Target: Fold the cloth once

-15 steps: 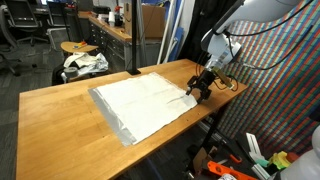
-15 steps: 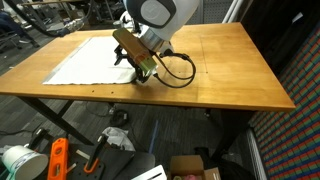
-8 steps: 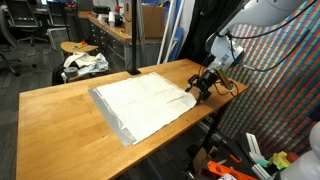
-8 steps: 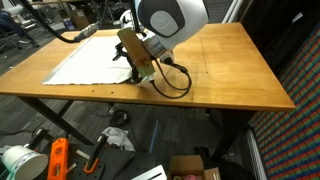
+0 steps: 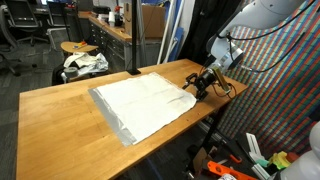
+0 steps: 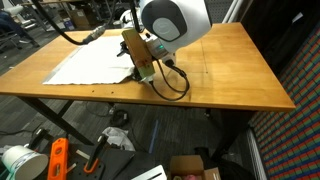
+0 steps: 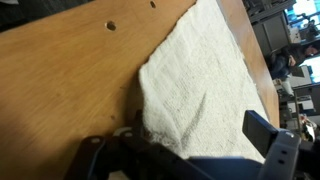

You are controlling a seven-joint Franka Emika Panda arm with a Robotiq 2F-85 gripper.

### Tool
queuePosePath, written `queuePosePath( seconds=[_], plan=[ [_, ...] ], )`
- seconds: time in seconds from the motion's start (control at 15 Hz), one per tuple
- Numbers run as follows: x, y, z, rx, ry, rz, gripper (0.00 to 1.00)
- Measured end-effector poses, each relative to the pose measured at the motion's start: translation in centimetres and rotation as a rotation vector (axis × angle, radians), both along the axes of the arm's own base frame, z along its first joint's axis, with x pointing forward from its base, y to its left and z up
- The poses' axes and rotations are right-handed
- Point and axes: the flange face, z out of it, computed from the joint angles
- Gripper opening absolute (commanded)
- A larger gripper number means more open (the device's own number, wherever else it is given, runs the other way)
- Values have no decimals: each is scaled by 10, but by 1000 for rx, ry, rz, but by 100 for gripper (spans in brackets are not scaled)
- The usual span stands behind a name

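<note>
Near the middle of the frame, the cloth (image 5: 145, 103) lies mostly flat on the wooden table (image 5: 50, 112). At its right corner, the gripper (image 5: 197, 87) hangs wide open and holds nothing.

Wooden counter (image 5: 55, 115), rectangular, with a light brown top. Directly on it, one large off-white cloth (image 5: 145, 100), spread mostly flat, with a grey strip (image 5: 108, 118) along its left edge. Bare wood to the left of the cloth and on the near side. In an exterior view, cloth (image 6: 85, 62) on the far left part, right half of the counter (image 6: 235, 70) bare. In the wrist view, rounded corner of the cloth (image 7: 200, 85) raised a little off the counter (image 7: 60, 80), slightly wrinkled; two small holes (image 7: 110, 26) in the wood near it.
</note>
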Motion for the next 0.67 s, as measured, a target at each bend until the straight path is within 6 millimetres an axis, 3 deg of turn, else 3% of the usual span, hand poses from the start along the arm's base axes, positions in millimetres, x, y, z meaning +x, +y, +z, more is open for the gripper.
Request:
queuePosePath(
  seconds=[0.67],
  plan=[
    [-1,-32,38,5,85,208,100]
  ],
)
